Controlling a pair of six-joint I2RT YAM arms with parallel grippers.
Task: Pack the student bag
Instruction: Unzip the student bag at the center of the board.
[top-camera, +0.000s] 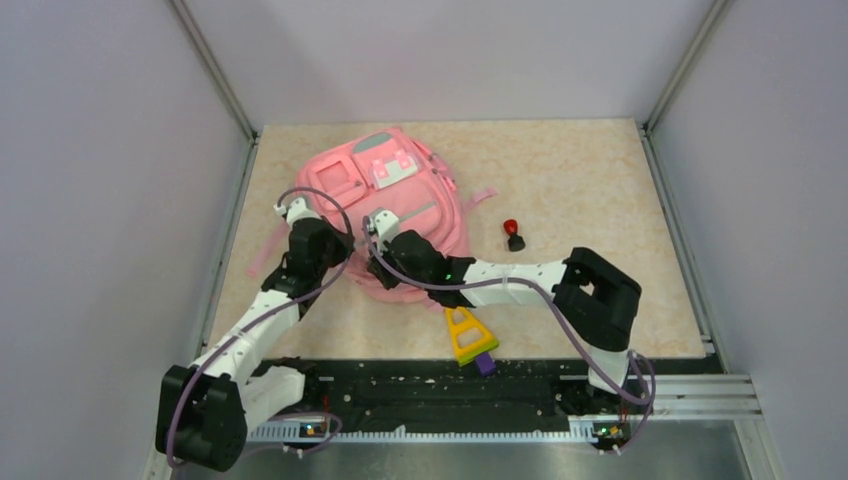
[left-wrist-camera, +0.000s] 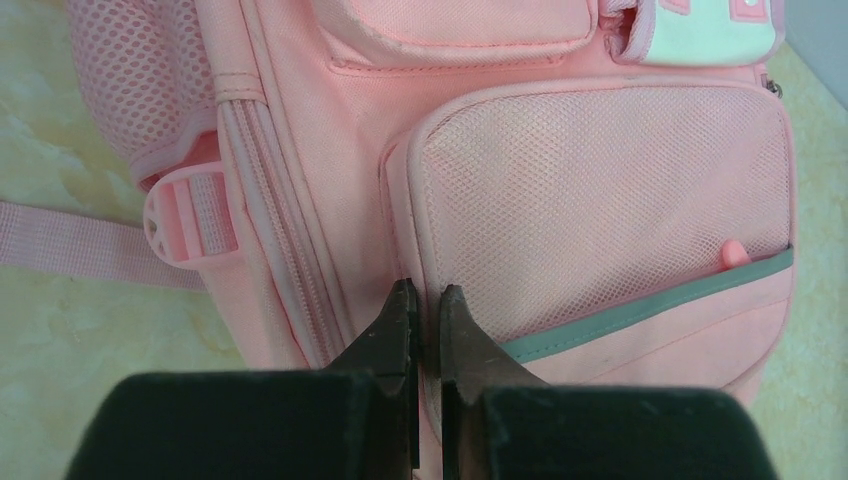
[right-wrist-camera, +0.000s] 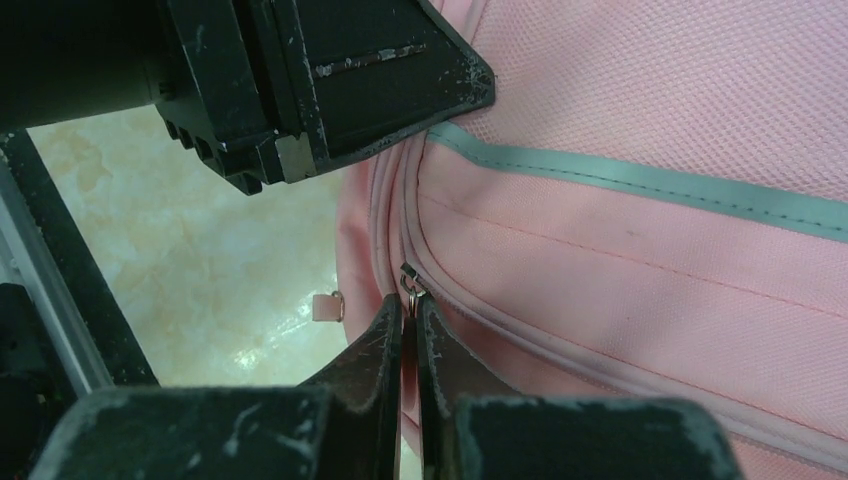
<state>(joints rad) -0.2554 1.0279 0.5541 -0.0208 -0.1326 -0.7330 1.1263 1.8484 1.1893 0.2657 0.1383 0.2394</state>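
— Left gripper (left-wrist-camera: 428, 300) is pinching the bag (left-wrist-camera: 300, 120), its jaws nearly together on the raised seam at the corner of the mesh pocket (left-wrist-camera: 600, 200).

— And the right gripper (right-wrist-camera: 408, 305)?

— It is clamping shut on the zip pull (right-wrist-camera: 410, 283), a small metal ring at the end of the zip line, just below the grey strip (right-wrist-camera: 650, 185).

— Where is the bag lying?

— It is lying flat on the table (top-camera: 590, 170), front pockets facing up, towards the far left (a pink strap is trailing off its left side). Both arms are reaching onto its near end, the two grippers sitting close together.

— Anything lying around it?

— A small red-topped thing (top-camera: 514, 234) is standing to the right of the bag, apart from it. A yellow triangle (top-camera: 468, 335) is resting near the front edge under the right arm, with a purple piece (top-camera: 485, 365) poking out at its near end.
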